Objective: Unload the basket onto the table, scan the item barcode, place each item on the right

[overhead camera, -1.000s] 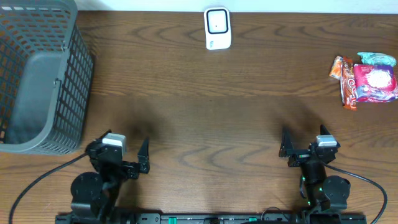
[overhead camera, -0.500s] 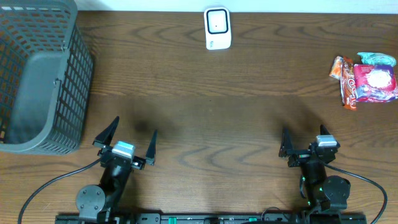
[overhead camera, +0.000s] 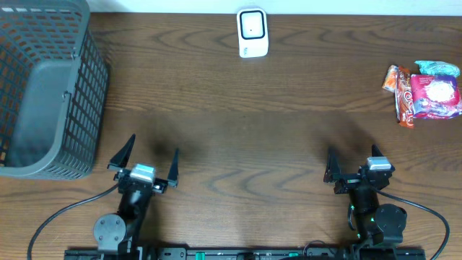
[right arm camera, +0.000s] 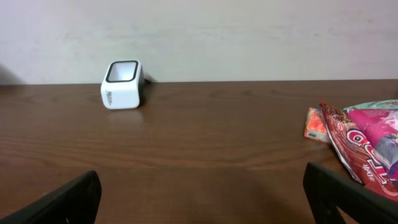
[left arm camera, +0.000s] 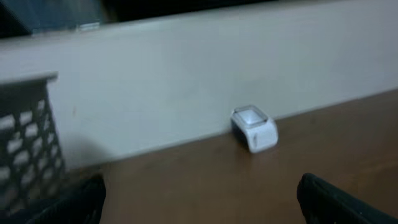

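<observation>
Presently left gripper (overhead camera: 154,148) and right gripper (overhead camera: 351,155) both spread wide, empty, near table (overhead camera: 253,108) edge. Snack packets (overhead camera: 429,94) lie far right, nearest right arm; scanner (overhead camera: 252,32) sits centrally, likely reachable by either.

The left claw (overhead camera: 153,150) has lifted and tipped forward — both its spread fingers (overhead camera: 123,152) now show from overhead.

White scanner (overhead camera: 253,32); grey mesh basket (overhead camera: 43,87); red-pink snack packets (overhead camera: 431,94); brown woodgrain table (overhead camera: 274,123).
</observation>
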{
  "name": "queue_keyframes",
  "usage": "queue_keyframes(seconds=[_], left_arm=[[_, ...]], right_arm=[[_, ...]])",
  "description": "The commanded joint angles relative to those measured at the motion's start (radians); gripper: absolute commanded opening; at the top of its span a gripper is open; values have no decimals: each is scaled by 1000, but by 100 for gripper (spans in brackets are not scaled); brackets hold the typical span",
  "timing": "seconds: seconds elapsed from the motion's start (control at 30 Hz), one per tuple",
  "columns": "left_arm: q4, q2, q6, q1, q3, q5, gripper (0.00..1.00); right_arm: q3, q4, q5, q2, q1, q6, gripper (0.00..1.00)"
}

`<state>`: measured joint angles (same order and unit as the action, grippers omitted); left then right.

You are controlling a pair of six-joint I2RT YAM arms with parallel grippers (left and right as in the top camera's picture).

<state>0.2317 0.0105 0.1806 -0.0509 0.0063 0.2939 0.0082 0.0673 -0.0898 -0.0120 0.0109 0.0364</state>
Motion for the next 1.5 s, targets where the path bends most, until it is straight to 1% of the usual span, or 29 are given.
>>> queue_keyframes(seconds=[0.0,0.13,0.17,0.33,0.4,0.47,0.6,0.8,1.0,1.17,1.47], left_arm=[[-103,-9,2,35,-3,12,98],[-241,-9,-12,39,-3,-1,98],[-269,-9,-50,39,-3,-27,98],[-299,-9,-396,39,-3,-234,98],[-303,-9,-463,39,-3,-288,98],[-305,-9,-452,40,-3,-300,98],[-306,-9,-329,39,-3,-293,98],[-306,-9,-225,40,-3,-287,98],[-307,-9,-208,80,-3,-286,98],[-307,-9,-156,80,-3,-287,97],[-308,-9,-154,61,-3,-286,98]], right_arm=[[-3,3,-3,6,8,-15,99],[-3,3,-3,6,8,-15,99],[-3,3,-3,6,8,-15,99],[-3,3,-3,6,8,-15,99],[-3,3,-3,6,8,-15,99],[-3,3,-3,6,8,-15,99],[-3,3,-3,6,8,-15,99],[-3,3,-3,6,8,-15,99],[-3,3,-3,6,8,-15,99],[-3,3,-3,6,8,-15,99],[-3,3,-3,6,8,-15,99]])
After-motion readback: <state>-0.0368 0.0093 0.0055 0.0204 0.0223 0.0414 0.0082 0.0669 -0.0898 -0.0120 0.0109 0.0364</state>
